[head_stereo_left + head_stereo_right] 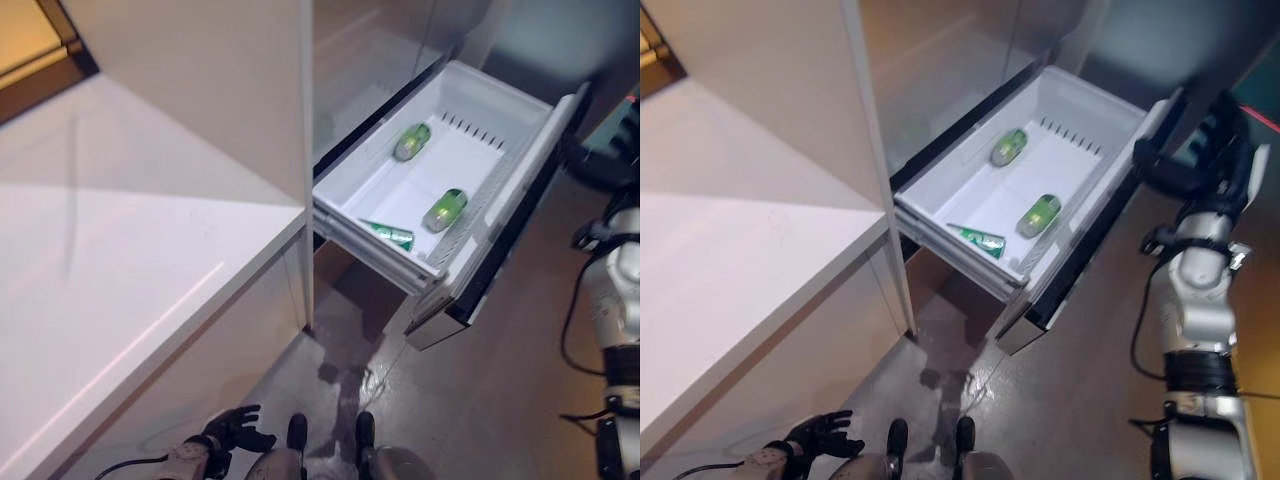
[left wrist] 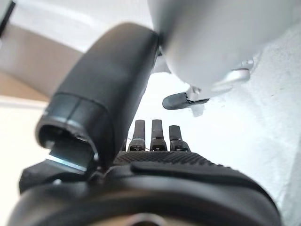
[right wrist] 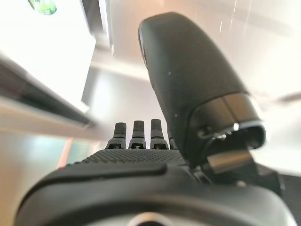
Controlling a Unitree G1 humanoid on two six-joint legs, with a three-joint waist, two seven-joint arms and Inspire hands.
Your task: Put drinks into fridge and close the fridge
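Inside the pulled-out fridge drawer (image 1: 520, 175) lie three green cans (image 1: 444, 209) — apart from each other. Right hand (image 1: 1200, 165) hangs just beside the drawer's front, fingers straight, holding nothing; left hand (image 1: 235, 428) low by the counter (image 1: 130, 260), relaxed — empty.

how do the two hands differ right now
The left hand hangs low by the white counter, far from the fridge drawer. The right hand is raised beside the open drawer's front panel. In the wrist views, both have straight fingers and hold nothing; three green cans already lie in the drawer.
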